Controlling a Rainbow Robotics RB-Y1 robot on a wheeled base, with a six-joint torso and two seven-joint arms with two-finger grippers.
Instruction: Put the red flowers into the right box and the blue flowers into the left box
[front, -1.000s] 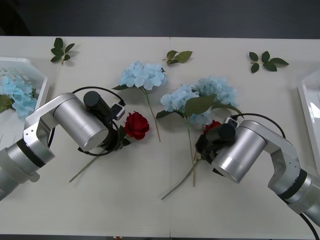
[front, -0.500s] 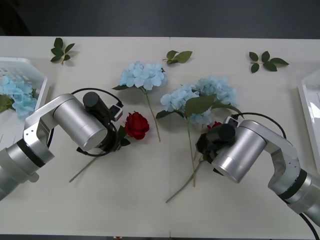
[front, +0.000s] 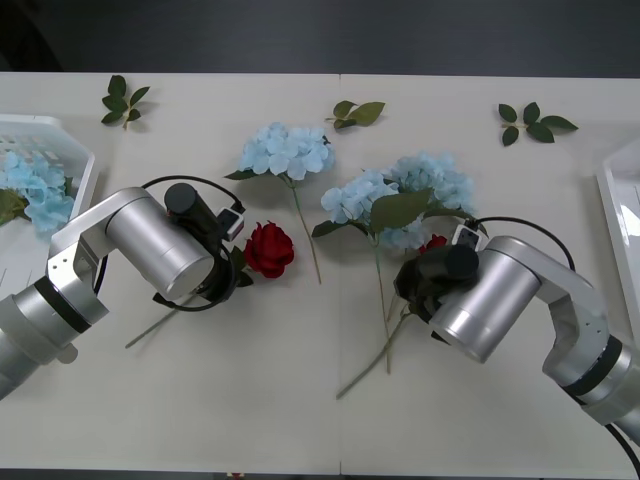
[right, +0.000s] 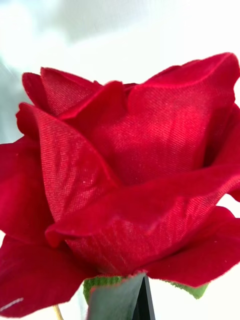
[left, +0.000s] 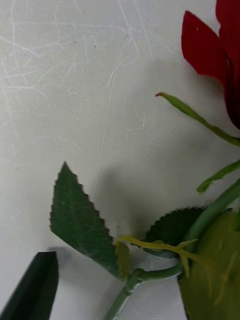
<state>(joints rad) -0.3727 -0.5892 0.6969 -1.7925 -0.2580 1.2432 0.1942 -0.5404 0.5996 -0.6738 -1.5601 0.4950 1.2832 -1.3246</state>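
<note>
Front view, for your log: left box (front: 78, 152) holds blue flowers (front: 35, 188); right box (front: 612, 195) contents unseen; the right tool grips a red rose, the left holds nothing yet.

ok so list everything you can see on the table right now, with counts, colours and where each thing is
red flowers: two, deep red; one mid-table by the left arm, one at the right arm's wrist
blue flowers: pale blue; one centre-left, a cluster centre-right, some in the left box
left box: one, white, table's left edge
right box: one, white, right edge, partly in view
leaf sprigs: three, green, along the far side
table: white
left gripper: by the first rose's stem
right gripper: at the second rose
</note>
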